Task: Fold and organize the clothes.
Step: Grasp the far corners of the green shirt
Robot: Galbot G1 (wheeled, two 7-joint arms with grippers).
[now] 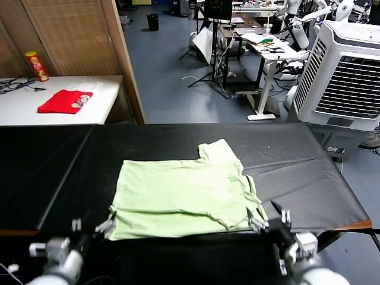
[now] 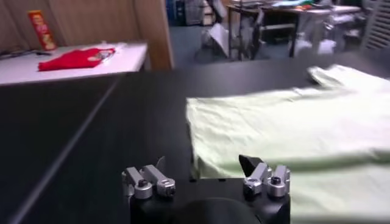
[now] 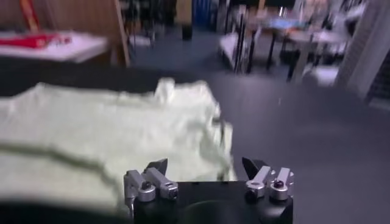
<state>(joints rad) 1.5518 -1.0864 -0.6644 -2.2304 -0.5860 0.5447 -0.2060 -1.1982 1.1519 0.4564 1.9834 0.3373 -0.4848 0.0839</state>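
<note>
Black bench (image 1: 309, 172) before us: our left pincer (image 1: 105, 227) and right pincer (image 1: 268, 221) stand spread and empty at its near edge, each at a near corner of the T-shirt (image 1: 184, 196). It lies just ahead, long axis along that edge. Its print is hidden.

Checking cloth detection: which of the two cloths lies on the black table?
The pale green cotton T-shirt; the small red cloth lies on the white side table.

Both grippers, left gripper (image 1: 94, 227) and right gripper (image 1: 268, 219), flank the T-shirt (image 1: 184, 196).
</note>
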